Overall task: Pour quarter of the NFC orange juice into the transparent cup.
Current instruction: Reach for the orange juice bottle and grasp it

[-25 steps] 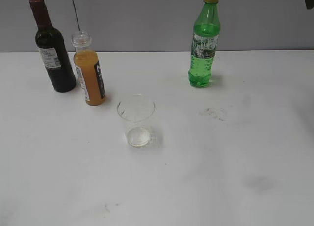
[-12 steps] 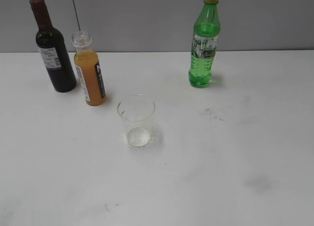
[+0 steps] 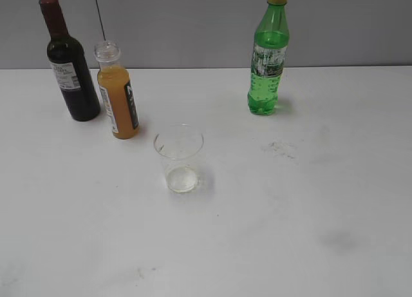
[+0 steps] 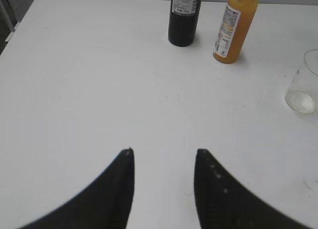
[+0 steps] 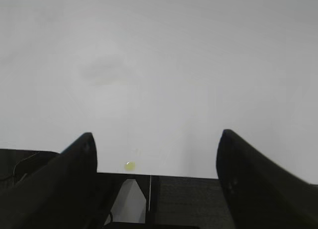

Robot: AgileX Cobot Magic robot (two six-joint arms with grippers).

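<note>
— Nothing on the worktop point(image 3: 309, 200) has shifted since a second ago; only a dark shape at the top right corner of the exterior view has gone out of sight. What do you see of the juice?

— You have the NFC orange juice point(image 3: 118, 94) standing upright at the back left, its clear threaded neck uncapped and the orange liquid reaching up to the shoulder. It stands just beside the dark wine bottle point(image 3: 69, 64), on that bottle's right and a little nearer the camera. Whether the two touch, you cannot tell from this angle.

— And the cup?

— You find the transparent cup point(image 3: 179, 157) upright in front of the juice and to its right, apart from it, with only a pale trace at its bottom. The green bottle point(image 3: 267, 55) with the yellow cap stands well apart at the back right.

— Where are your arms?

— Neither arm shows in the exterior view. In the left wrist view the left gripper point(image 4: 164, 152) hangs over bare worktop with its jaws apart, holding nothing; the wine bottle, the juice and the edge of the cup lie ahead of it. In the right wrist view the right gripper point(image 5: 155, 139) has its jaws spread wide and empty above the worktop's near edge, close to a small yellowish spot point(image 5: 129, 165).
</note>
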